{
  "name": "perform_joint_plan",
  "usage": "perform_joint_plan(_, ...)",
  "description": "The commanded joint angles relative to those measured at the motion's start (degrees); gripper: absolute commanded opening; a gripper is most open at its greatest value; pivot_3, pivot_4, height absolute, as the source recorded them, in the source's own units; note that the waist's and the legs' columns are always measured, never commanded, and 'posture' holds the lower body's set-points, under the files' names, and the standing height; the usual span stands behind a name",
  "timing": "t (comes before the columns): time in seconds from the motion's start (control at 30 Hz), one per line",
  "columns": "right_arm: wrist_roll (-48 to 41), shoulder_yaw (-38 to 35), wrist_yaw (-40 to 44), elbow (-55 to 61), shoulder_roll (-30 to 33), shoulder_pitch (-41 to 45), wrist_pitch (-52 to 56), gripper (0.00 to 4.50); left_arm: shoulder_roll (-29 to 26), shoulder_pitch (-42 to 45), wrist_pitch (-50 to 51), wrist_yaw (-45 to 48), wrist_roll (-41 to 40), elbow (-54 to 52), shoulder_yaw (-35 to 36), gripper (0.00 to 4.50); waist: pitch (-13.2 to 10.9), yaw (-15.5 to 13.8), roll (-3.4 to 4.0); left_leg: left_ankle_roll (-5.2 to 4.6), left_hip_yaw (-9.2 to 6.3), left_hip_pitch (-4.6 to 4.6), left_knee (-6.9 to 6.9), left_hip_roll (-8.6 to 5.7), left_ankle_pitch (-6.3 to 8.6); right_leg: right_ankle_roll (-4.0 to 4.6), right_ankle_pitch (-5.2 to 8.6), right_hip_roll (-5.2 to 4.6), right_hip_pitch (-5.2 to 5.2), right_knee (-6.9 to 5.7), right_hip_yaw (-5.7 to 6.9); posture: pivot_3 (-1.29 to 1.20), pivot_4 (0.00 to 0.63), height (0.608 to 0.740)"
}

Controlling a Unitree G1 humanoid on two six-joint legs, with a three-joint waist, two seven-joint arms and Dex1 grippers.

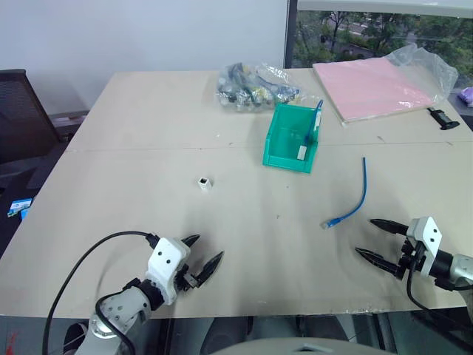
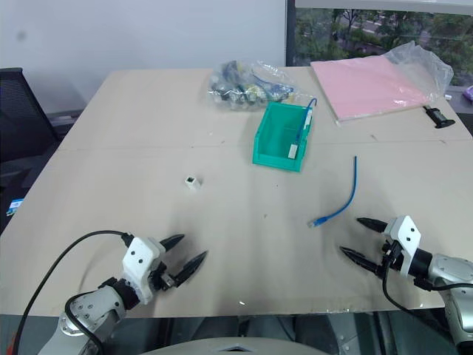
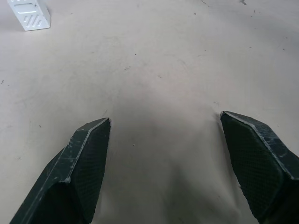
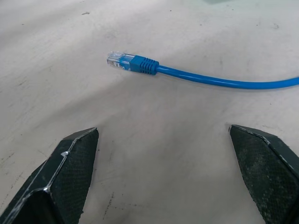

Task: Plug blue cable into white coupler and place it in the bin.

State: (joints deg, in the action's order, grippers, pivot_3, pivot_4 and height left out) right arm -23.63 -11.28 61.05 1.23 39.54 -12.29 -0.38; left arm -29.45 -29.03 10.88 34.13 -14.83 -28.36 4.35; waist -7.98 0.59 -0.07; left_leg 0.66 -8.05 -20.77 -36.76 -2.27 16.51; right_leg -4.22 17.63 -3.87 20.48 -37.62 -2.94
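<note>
On the pale beige tabletop (image 1: pixel 148 148) lies 1 short, thin, bright-blue network cable (image 1: pixel 360 194), loose and gently curved, its clear plug end (image 4: pixel 117 59) pointing toward the near edge. It rests on the robot's right side, just ahead of the right gripper (image 1: pixel 379 240), whose 2 black fingers (image 4: pixel 65 175) are spread wide with nothing between them. The plug lies just beyond those fingertips, not touching them.

1 tiny white boxy plastic coupler (image 1: pixel 205 182) sits alone near the middle of the table, well apart from the cable and ahead of the left gripper (image 1: pixel 202 255). That gripper's 2 black fingers (image 3: pixel 84 168) are likewise parted and empty above bare tabletop.

1 small teal-green plastic bin (image 1: pixel 290 137) stands farther back, between coupler and cable; another blue cable with a white piece already leans inside it. Behind the bin lies 1 clear plastic bag of tangled dark cables (image 1: pixel 253 85), and at the far right 1 pink flat pad in a clear wrapper (image 1: pixel 377 85).
</note>
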Motion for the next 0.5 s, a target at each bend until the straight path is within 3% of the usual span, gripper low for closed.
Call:
perform_joint_plan(0.03, -0.5, -1.7, 0.2, 1.5, 0.4, -0.2, -1.1, 4.40, -0.6, -0.8, 0.5, 1.3, -0.4, -0.7, -0.6, 3.85, 0.0, 0.0, -0.01, 0.00, 0.00, 0.00, 0.00, 0.00, 0.00, 0.00, 0.00, 0.00, 0.00, 0.00, 0.00, 0.00, 0.150, 0.739)
perform_joint_plan(0.27, -0.5, 0.5, 1.9, 3.4, 1.3, 5.1, -0.8, 4.40, -4.1, 3.9, 2.9, 5.1, -4.6, -4.9, 0.7, 3.85, -0.2, 0.1, -0.08, 0.00, 0.00, 0.01, -0.01, 0.00, 0.00, 0.00, 0.00, 0.01, 0.00, -0.03, 0.00, 0.00, 0.150, 0.739)
perform_joint_plan(0.5, 5.6, 11.0, 8.3, -1.4, 1.9, 18.9, -2.9, 4.40, -13.5, 16.4, 8.7, 17.2, -12.3, -7.5, -1.5, 3.85, -0.5, 0.2, -0.22, 0.03, -0.10, -0.03, -0.01, 0.00, -0.02, 0.00, -0.01, 0.07, 0.05, -0.07, 0.12, 0.00, 0.150, 0.739)
